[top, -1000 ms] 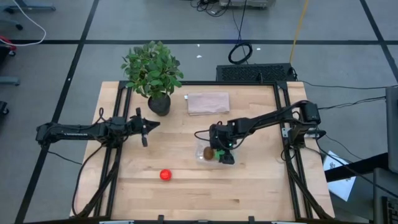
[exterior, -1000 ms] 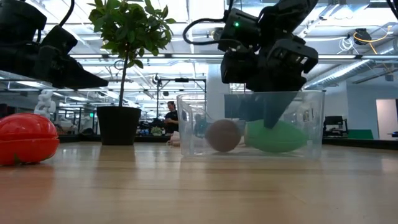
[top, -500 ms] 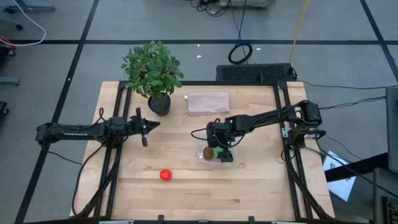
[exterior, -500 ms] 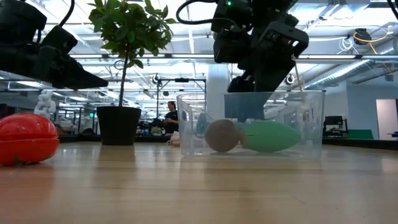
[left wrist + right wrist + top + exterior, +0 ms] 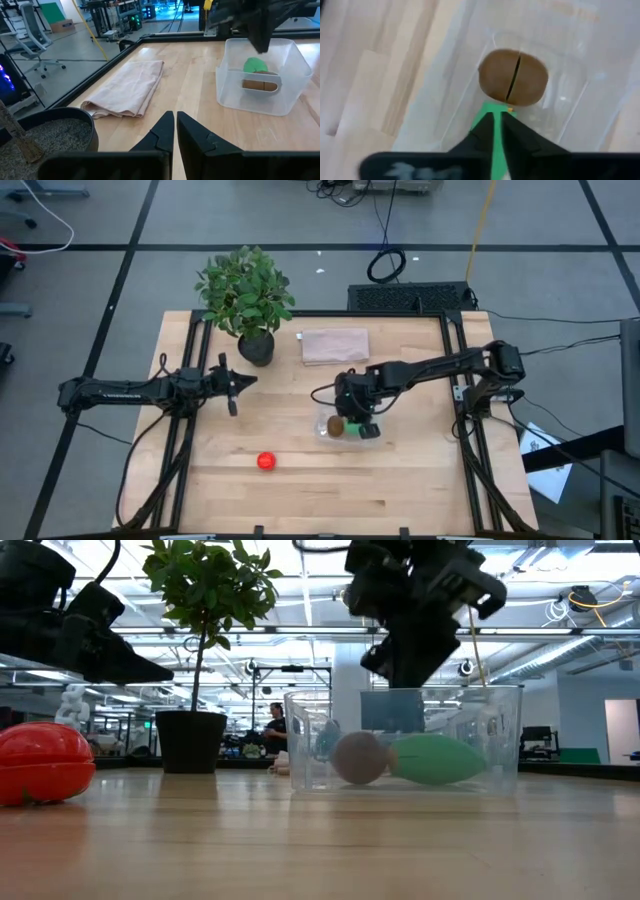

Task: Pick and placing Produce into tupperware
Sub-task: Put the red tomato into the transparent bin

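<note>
Near the middle of the tabletop (image 5: 400, 480) we see the clear plastic container (image 5: 349, 427), and inside it the brown kiwi (image 5: 335, 424) lies touching the long green piece (image 5: 352, 429); in the low view the kiwi (image 5: 358, 757) sits on the left and the green piece (image 5: 437, 759) on the right, both flat on the container's floor behind its front wall (image 5: 505, 740). Just above the container hangs the right hand (image 5: 358, 416), its two dark fingers pressed together with nothing between them, as the right wrist view shows over the kiwi (image 5: 513, 84) and the green piece (image 5: 490, 120). Compared with a second ago, we find that this hand has risen: then its fingers reached down inside the container beside the green piece and stood spread, half a second ago they were at the rim, and now in the low view the fingertips are still at the rim and closed. The green piece has settled slightly lower and flatter than before. The red round piece (image 5: 266, 461) is outside the container, alone on the tabletop toward the front left, well apart from it, just where it lay earlier; in the low view it (image 5: 42, 762) fills the left edge. The left hand (image 5: 233, 388) waits over the left side of the tabletop, fingers pressed together and empty, unmoved. The potted plant (image 5: 246, 295) and the folded beige cloth (image 5: 334, 345) at the back of the tabletop have not shifted.
</note>
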{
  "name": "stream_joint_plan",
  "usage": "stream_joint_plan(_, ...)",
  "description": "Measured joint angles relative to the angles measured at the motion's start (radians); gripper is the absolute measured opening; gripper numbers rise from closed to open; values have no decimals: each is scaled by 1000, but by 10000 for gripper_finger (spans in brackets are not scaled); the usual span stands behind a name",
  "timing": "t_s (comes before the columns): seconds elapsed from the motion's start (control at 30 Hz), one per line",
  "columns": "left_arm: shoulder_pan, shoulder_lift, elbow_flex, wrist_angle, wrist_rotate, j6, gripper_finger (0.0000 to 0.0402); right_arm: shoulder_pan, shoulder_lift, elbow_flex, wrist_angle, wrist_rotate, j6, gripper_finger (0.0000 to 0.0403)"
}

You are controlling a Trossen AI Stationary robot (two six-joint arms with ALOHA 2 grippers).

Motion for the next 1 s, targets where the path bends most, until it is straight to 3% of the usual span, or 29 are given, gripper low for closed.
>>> stream_joint_plan(0.27,0,0,0,0,0,0,26,0,-149,0,13,78,-41,2)
stream_joint_plan(0.67,0,0,0,0,-9,15,26,0,-562,-45,97,132,-47,0)
stream_joint_plan(0.87,0,0,0,1,-25,15,26,-5,-760,-89,152,154,22,0)
stream_joint_plan(1.0,0,0,0,1,-26,15,26,-10,-819,-133,152,164,63,0)
